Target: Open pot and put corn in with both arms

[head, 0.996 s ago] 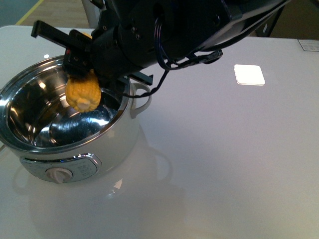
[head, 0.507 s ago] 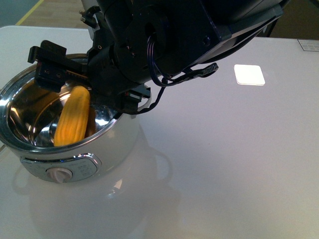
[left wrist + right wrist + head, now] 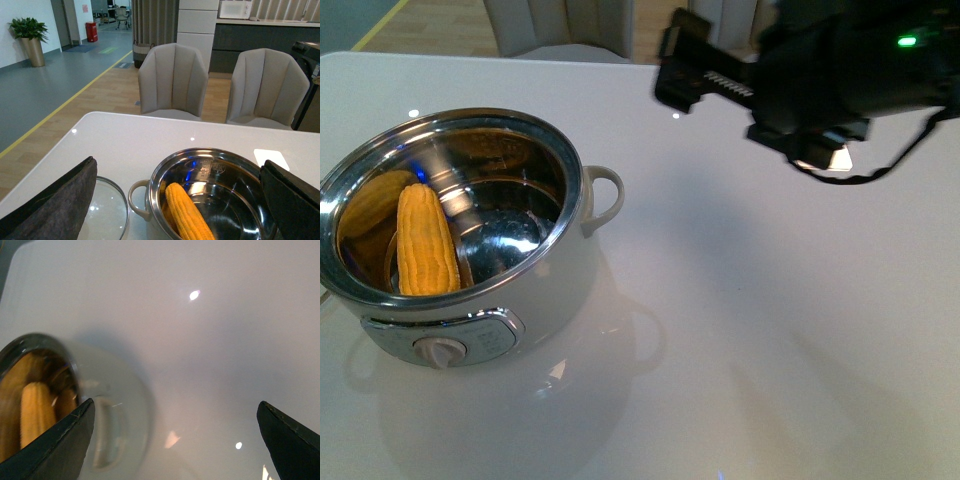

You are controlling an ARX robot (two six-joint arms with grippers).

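The off-white pot [image 3: 560, 290] stands open at the left of the table, its cream dial [image 3: 442, 351] facing me. The corn [image 3: 425, 245] lies inside it, leaning against the steel wall. My right gripper [image 3: 672, 62] is open and empty, above the table to the right of the pot and apart from it. In the right wrist view the gripper [image 3: 176, 404] is over bare table, with the pot [image 3: 120, 405] and corn [image 3: 35, 410] to one side. My left gripper [image 3: 177, 165] is open and held level, back from the pot [image 3: 150, 180].
A glass lid [image 3: 107, 210] lies flat on the table beside the pot's loop handle [image 3: 137, 200]. A white square [image 3: 271, 159] lies on the table beyond the pot. Two grey chairs [image 3: 172, 80] stand past the table's far edge.
My right gripper has let go of the corn, which now lies in the pot. The right arm has pulled up and away to the right, off the pot.
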